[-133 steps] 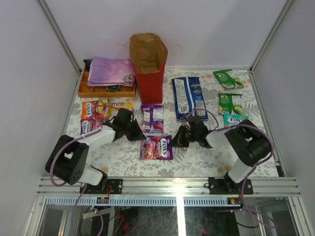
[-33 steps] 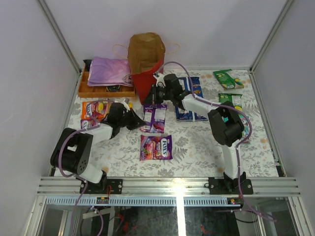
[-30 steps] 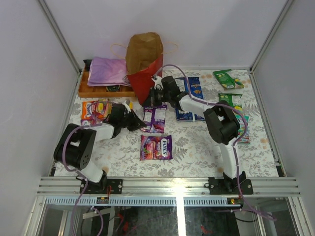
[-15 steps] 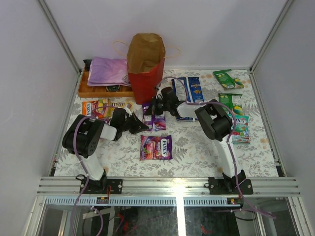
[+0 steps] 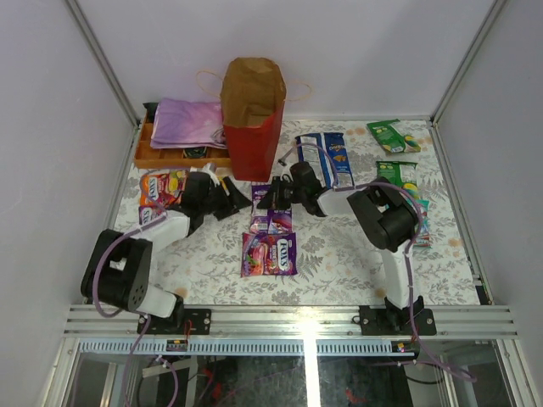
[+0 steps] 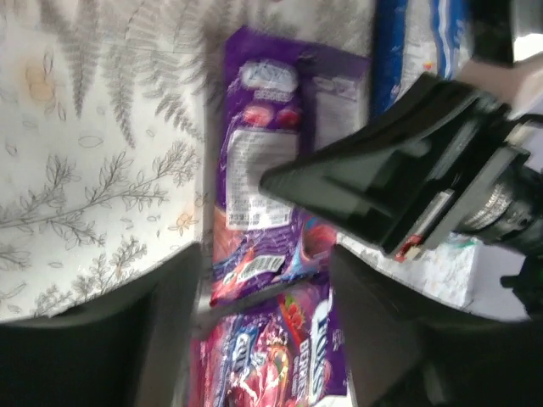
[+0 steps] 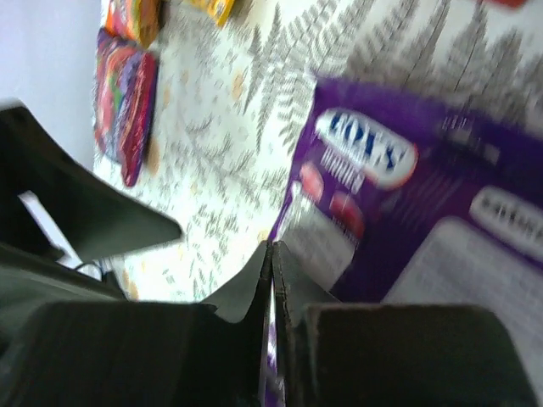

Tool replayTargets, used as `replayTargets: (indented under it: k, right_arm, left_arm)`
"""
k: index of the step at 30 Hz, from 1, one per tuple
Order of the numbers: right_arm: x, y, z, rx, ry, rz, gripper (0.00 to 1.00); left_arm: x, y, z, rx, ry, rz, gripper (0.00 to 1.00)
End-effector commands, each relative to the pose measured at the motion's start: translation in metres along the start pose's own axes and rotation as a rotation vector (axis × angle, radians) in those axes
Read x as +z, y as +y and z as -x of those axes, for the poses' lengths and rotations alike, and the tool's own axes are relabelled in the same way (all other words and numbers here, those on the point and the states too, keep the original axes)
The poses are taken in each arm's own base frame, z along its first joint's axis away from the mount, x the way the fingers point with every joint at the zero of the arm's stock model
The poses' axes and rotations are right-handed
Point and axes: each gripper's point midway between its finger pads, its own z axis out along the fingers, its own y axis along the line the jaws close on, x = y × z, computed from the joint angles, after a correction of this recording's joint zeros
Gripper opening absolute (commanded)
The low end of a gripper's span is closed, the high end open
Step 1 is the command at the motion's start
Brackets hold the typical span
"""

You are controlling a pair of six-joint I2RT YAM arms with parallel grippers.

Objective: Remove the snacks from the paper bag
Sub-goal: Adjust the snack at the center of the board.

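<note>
A table [image 5: 339,263] with a grey fern-leaf cover is seen from above, with two robot arms reaching in from the near edge. At the far left, a wooden tray [image 5: 170,158] holds a folded pink-purple cloth [image 5: 188,123]. Just in front of the tray lie several small packs [image 5: 159,188] in orange, yellow and red. The left arm passes beside them. The left gripper [image 5: 237,202] hovers low over the table with its fingers [image 6: 161,331] spread well apart and nothing between them. Its wrist camera looks down at a slant between them at a packet on the table. Behind it, just right of the tray, the paper bag [image 5: 253,140] stands upright at the back of the table. The bag is red outside and brown inside, with thin loop handles, and its contents cannot be seen. In front of the bag lies a purple packet [image 5: 271,219]. A second purple packet [image 5: 269,254] lies nearer the arms, touching the first one's near edge. The right gripper [image 5: 261,197] faces the left one, tip to tip, over the far end of the first packet. Its fingers are pressed together, and it cannot be told whether they pinch the wrapper. Further right a long blue chip bag [image 5: 329,157] lies flat. Beyond it, two green packets [image 5: 392,136] lie near the right edge. A teal packet [image 5: 419,227] is partly hidden behind the right arm.
</note>
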Motion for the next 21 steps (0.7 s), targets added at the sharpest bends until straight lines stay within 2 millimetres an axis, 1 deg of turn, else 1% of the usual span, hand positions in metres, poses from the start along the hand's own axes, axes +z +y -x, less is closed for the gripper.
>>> replayTargets:
  k: [1, 2, 3, 4, 5, 7, 9, 11, 14, 17, 19, 20, 21]
  right_arm:
    - [-0.042, 0.065, 0.031, -0.073, -0.137, 0.177, 0.1]
    - [-0.051, 0.069, 0.034, -0.078, -0.159, 0.191, 0.16]
    - [-0.062, 0.078, 0.04, -0.087, -0.185, 0.217, 0.22]
    - [-0.07, 0.08, 0.042, -0.089, -0.199, 0.233, 0.29]
    - [-0.079, 0.081, 0.044, -0.088, -0.212, 0.246, 0.35]
    - [-0.092, 0.081, 0.045, -0.087, -0.223, 0.258, 0.41]
    - [-0.103, 0.074, 0.041, -0.084, -0.224, 0.247, 0.45]
    - [-0.109, 0.068, 0.035, -0.082, -0.22, 0.241, 0.46]
    - [-0.112, 0.064, 0.025, -0.07, -0.204, 0.247, 0.47]
    - [-0.114, 0.065, 0.017, -0.05, -0.193, 0.281, 0.48]
    - [-0.114, 0.067, 0.013, -0.039, -0.183, 0.309, 0.48]
    - [-0.114, 0.067, 0.012, -0.035, -0.177, 0.319, 0.48]
    - [-0.113, 0.067, 0.01, -0.029, -0.168, 0.325, 0.48]
  left_arm:
    - [-0.032, -0.038, 0.052, 0.098, -0.118, 0.035, 0.74]
    - [-0.04, -0.041, 0.056, 0.107, -0.12, 0.061, 0.9]
    - [-0.048, -0.043, 0.063, 0.117, -0.13, 0.081, 0.98]
    - [-0.056, -0.042, 0.069, 0.116, -0.129, 0.101, 1.0]
    - [-0.064, -0.04, 0.074, 0.098, -0.124, 0.118, 1.0]
    - [-0.082, -0.024, 0.084, 0.025, -0.129, 0.165, 1.0]
    - [-0.102, 0.002, 0.094, -0.036, -0.154, 0.231, 0.99]
    - [-0.125, 0.037, 0.106, -0.071, -0.201, 0.345, 0.98]
    - [-0.15, 0.079, 0.112, -0.082, -0.222, 0.523, 0.96]
    - [-0.162, 0.119, 0.111, -0.067, -0.232, 0.722, 0.95]
    - [-0.163, 0.141, 0.106, -0.066, -0.204, 0.82, 0.89]
    - [-0.163, 0.149, 0.104, -0.066, -0.188, 0.853, 0.84]
    - [-0.162, 0.154, 0.101, -0.064, -0.174, 0.877, 0.81]
